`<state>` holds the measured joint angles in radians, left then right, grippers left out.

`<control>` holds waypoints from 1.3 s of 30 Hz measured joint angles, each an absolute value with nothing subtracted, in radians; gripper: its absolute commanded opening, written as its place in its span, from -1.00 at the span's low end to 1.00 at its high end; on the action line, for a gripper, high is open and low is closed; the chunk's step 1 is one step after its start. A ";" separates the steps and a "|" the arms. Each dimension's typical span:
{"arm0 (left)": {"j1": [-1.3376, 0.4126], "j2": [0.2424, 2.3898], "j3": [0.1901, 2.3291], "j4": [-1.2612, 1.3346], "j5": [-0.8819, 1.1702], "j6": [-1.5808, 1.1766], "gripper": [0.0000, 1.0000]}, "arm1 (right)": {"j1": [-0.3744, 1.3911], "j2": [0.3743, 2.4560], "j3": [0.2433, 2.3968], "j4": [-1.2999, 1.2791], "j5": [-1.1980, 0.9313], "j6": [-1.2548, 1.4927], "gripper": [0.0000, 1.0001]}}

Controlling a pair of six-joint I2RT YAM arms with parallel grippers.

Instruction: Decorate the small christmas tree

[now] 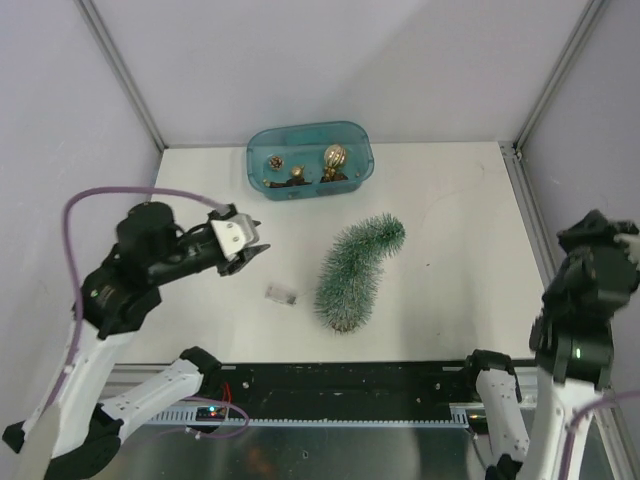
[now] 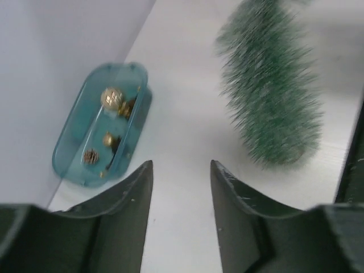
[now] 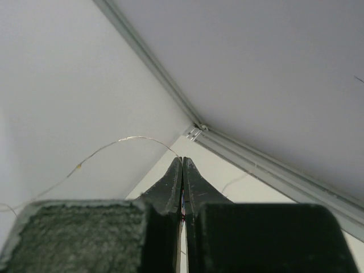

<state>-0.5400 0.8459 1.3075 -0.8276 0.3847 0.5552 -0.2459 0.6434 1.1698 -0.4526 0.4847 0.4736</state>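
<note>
Early days, by the look of it. The small christmas tree point(image 1: 355, 272) is lying on its side mid-surface, bent, base twd the near rail point(image 1: 400, 380) and tip twd the teal tub point(image 1: 305, 140). No ornament can be seen on it. The gold ornaments point(image 1: 334, 158) are all in the tub, which sits against the back wall.

The left gripper point(image 2: 181, 165) is held high w/ jaws spread and nothing btwn them. The right gripper point(image 3: 182, 160) is up at the right edge, jaws pressed together, and a thin wire point(image 3: 122, 141) seems to be pinched at the tips (prob a light string, can't be confirmed). A small greyish bit point(image 1: 281, 293) lies btwn the left jaws and the tree; what it is can't be told.

Next move, as judged: the wire prob needs draping over the tree as it lies.

Room-wise, plenty of bare surface is available right of the tree. A reach into the tub is hemmed in by its rim and the back wall, and the tree's base sits close to the near rail.
</note>
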 measured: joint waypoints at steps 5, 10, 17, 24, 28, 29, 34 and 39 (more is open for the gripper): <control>-0.612 0.841 1.422 -0.860 0.545 0.521 0.13 | -0.084 0.402 1.149 -0.588 0.552 0.459 -1.00; -0.790 0.942 1.485 -0.880 0.612 0.492 0.11 | 0.007 0.229 1.203 -0.761 0.509 0.442 -1.00; -1.105 1.116 1.576 -0.866 0.496 0.510 0.11 | 0.138 0.110 1.395 -0.925 0.381 0.432 -1.00; -1.304 1.198 1.587 -0.716 0.354 0.585 0.16 | 0.297 0.064 1.554 -0.952 0.251 0.435 -1.00; -1.322 1.218 1.568 -0.619 0.312 0.604 0.20 | 0.348 0.061 1.635 -0.951 0.208 0.433 -1.00; -1.324 1.221 1.563 -0.605 0.307 0.608 0.22 | 0.354 0.060 1.647 -0.947 0.202 0.432 -1.00; -1.356 1.237 1.497 -0.540 0.298 0.651 0.39 | 0.392 0.057 1.686 -0.934 0.177 0.432 -1.00; -1.376 1.237 1.326 -0.530 0.299 0.738 0.91 | 0.419 0.059 1.734 -0.936 0.164 0.416 -1.00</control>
<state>-1.3758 1.2369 1.3262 -0.5297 0.2985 0.7376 0.4194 0.0586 1.7344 -0.9356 0.1642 0.4160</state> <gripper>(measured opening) 0.796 0.010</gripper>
